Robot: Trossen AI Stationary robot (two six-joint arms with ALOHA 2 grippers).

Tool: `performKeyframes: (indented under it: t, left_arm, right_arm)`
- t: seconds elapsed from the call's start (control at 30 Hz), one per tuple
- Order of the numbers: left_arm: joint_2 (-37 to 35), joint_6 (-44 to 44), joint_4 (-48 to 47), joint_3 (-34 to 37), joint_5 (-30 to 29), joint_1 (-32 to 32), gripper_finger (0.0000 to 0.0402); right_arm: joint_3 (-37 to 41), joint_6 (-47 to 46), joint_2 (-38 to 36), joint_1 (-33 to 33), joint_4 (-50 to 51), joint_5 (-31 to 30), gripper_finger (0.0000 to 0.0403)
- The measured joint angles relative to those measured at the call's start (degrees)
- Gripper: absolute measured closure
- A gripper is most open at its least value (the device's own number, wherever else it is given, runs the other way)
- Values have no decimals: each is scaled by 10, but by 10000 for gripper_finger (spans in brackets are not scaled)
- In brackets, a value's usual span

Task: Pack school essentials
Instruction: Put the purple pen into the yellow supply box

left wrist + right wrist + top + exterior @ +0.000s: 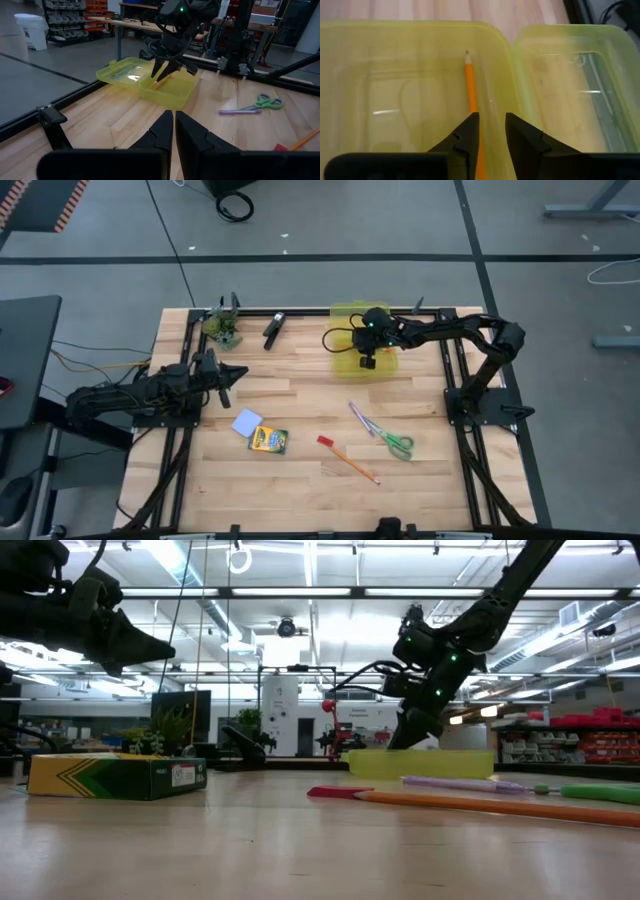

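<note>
An open yellow see-through box (385,367) stands at the far middle of the table, its lid (122,72) laid open beside it. An orange pencil (470,85) lies in the box's tray. My right gripper (492,120) slants down into the tray, open. On the near half of the table lie a crayon box (268,440), a light-blue pad (246,421), a red piece (325,441), a second orange pencil (355,463), a purple pen (358,418) and green-handled scissors (395,442). My left gripper (238,372) waits shut at the table's left. My right gripper's fingers stand apart above the pencil in the tray. The pencil's shaft (474,107) runs past the inner edge of one finger (467,132), lying along the fingers. Whether that finger touches it, I cannot tell.
A black clip-like object (273,330) and a small green clump (224,330) lie at the far left, beside the box. Black frame rails (455,395) run along the table's edges. Bare wood shows between the box and the loose items.
</note>
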State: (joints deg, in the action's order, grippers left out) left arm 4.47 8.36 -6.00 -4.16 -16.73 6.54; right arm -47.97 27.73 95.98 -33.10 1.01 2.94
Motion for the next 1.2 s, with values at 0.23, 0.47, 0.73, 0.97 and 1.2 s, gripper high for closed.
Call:
performKeyframes:
  t: [0.23, 0.47, 0.73, 0.97, 1.2]
  left_arm:
    - [0, 0, 0, 0, 0, 0, 366]
    - [0, 0, 0, 0, 0, 0, 372]
    - [0, 0, 0, 0, 0, 0, 374]
    - [0, 0, 0, 0, 0, 0, 366]
    - [0, 0, 0, 0, 0, 0, 373]
  right_arm:
    - [-21, -37, 0, 27, 18, -21, 301]
    - [-61, -118, 0, 56, 73, -29, 299]
    - [-103, -235, 0, 97, 131, -50, 270]
    - [-133, -298, 0, 166, 184, -162, 258]
    - [-175, -347, 0, 228, 230, -233, 257]
